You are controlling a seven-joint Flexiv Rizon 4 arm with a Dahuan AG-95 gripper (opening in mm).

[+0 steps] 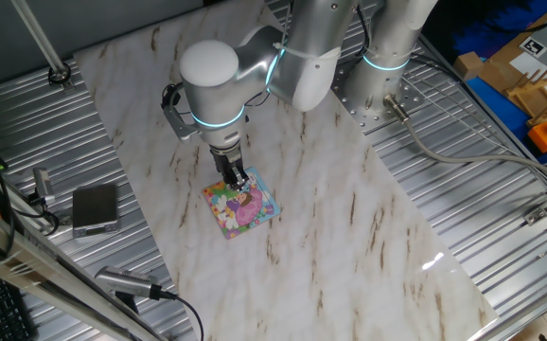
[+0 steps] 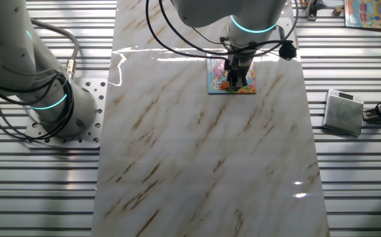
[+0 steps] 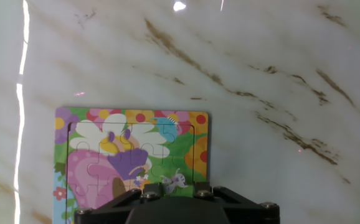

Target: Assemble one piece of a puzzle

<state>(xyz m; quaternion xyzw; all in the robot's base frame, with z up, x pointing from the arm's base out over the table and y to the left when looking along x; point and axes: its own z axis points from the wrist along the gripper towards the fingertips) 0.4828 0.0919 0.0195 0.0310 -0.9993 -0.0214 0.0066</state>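
Observation:
The puzzle [image 1: 241, 203] lies flat on the marble table, a small colourful square with a light blue border. It also shows in the other fixed view [image 2: 217, 76] and in the hand view [image 3: 130, 155]. My gripper [image 1: 238, 179] is down on the puzzle's far edge, fingers pointing straight down; it also shows in the other fixed view [image 2: 238, 79]. In the hand view my gripper [image 3: 175, 186] has its fingertips a small gap apart, with a green bit, the piece [image 3: 175, 182], held between them at the puzzle's surface. I cannot tell whether the piece is seated.
A grey box [image 1: 95, 208] sits on the ribbed metal left of the marble slab, also seen in the other fixed view [image 2: 343, 112]. My own arm's base [image 2: 52, 105] stands beside the table. Cables lie along the edges.

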